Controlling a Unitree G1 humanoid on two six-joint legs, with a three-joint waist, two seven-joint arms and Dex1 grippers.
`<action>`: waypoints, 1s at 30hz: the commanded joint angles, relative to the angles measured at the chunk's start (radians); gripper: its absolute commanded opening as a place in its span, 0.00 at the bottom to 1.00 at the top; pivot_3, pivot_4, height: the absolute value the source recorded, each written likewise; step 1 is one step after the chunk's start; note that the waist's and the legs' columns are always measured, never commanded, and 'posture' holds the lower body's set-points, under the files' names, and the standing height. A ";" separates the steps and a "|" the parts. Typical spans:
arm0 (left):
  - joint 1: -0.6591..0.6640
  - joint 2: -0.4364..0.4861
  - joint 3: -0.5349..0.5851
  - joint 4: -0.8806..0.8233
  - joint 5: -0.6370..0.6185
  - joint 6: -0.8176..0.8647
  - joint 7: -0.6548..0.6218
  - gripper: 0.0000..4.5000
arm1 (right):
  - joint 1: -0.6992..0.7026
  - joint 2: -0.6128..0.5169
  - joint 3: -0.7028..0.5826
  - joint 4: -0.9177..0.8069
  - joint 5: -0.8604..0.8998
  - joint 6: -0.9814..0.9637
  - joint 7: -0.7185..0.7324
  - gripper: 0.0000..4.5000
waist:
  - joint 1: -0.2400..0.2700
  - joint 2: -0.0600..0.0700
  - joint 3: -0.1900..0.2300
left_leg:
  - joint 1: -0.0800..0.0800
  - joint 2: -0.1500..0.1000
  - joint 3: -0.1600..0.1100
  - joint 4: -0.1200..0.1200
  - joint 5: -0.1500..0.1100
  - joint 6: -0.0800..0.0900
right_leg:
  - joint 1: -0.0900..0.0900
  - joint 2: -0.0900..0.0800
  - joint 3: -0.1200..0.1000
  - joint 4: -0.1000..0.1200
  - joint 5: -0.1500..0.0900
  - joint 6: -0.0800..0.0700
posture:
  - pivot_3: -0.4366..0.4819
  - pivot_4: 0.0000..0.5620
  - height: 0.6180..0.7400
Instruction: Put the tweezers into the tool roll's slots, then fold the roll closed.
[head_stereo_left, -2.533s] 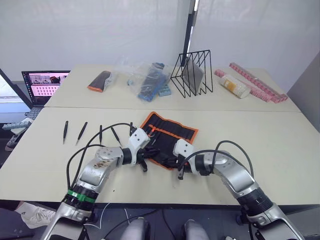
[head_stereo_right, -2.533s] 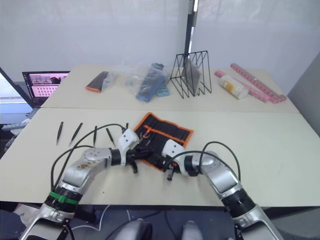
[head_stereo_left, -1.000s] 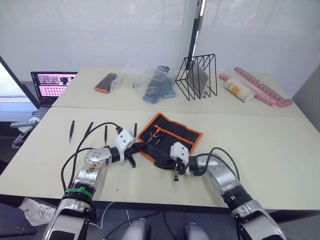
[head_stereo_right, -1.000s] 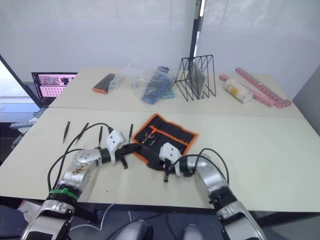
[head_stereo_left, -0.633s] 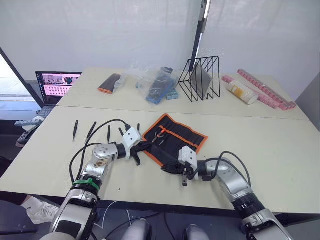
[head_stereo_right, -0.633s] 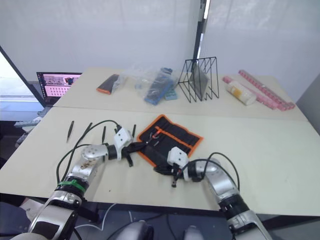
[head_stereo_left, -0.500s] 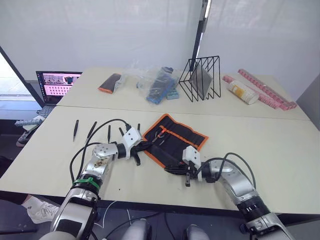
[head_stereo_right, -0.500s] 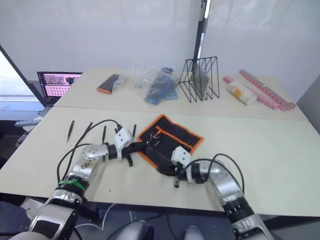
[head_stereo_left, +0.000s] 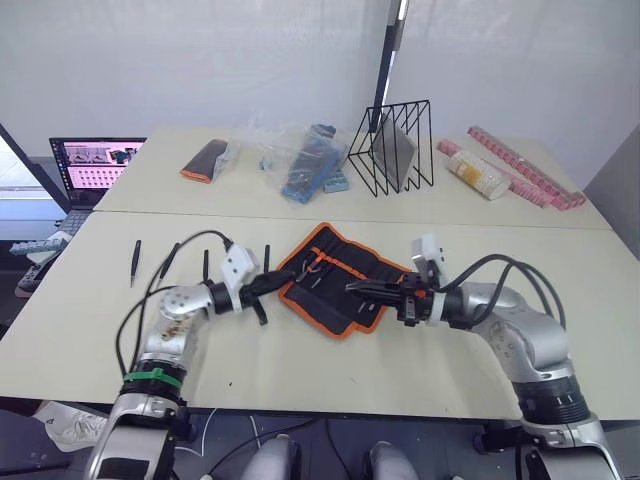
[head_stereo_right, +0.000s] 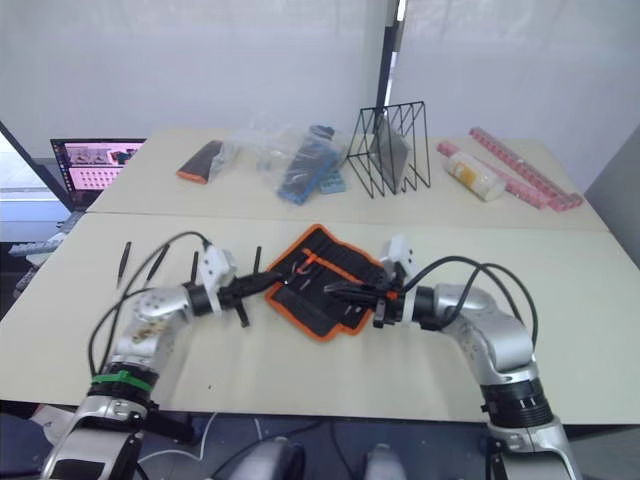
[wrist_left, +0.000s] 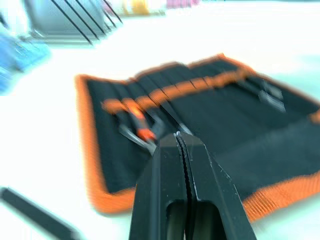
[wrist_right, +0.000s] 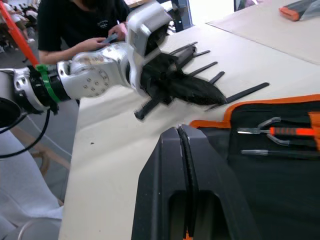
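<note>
The tool roll (head_stereo_left: 338, 262) lies open in the middle of the near table, black with orange binding, with an orange-handled tool (wrist_right: 282, 132) tucked inside. My left gripper (head_stereo_left: 279, 283) is shut at the roll's left edge, nothing visible between its fingers (wrist_left: 200, 165). Pointing left, my right gripper (head_stereo_left: 354, 290) hovers shut just above the roll's middle. Several black tweezers (head_stereo_left: 133, 263) lie in a row on the table left of the roll, one (head_stereo_left: 266, 257) just behind the left gripper.
The far table holds a black wire rack (head_stereo_left: 390, 145), a clear bag of blue items (head_stereo_left: 300, 165), a small black-and-orange pouch (head_stereo_left: 203, 160), a laptop (head_stereo_left: 95, 163) and pink strips (head_stereo_left: 520, 165). A person in a black shirt (wrist_right: 80, 25) sits beyond the table.
The camera has shifted. My right gripper moved from the roll's near corner up, and now reaches over the roll. The left gripper stays at the roll's left edge.
</note>
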 joint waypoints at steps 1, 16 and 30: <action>0.046 0.064 0.099 -0.166 -0.092 0.118 0.035 0.19 | -0.026 -0.030 -0.035 0.011 0.012 -0.008 0.006 0.00 | -0.002 0.000 0.001 | 0.000 0.000 0.000 0.000 0.000 0.000 | 0.000 0.000 0.000 0.000 0.000 0.000 | 0.48 0.27 0.56; 0.661 0.215 0.601 -0.445 -0.165 0.209 0.179 1.00 | -0.163 0.034 0.041 0.313 -0.125 -0.284 0.119 1.00 | -0.023 0.005 0.007 | 0.006 0.001 0.001 -0.006 0.001 -0.002 | -0.001 0.000 0.002 -0.003 0.000 0.000 | 0.48 0.27 0.56; 1.067 -0.176 0.810 -0.790 -0.204 0.206 0.508 1.00 | -0.373 0.152 0.189 0.425 -0.170 -0.327 0.333 1.00 | -0.004 0.003 0.010 | 0.006 0.002 0.001 -0.006 -0.004 -0.009 | 0.000 -0.001 0.001 -0.007 0.000 -0.001 | 0.48 0.27 0.56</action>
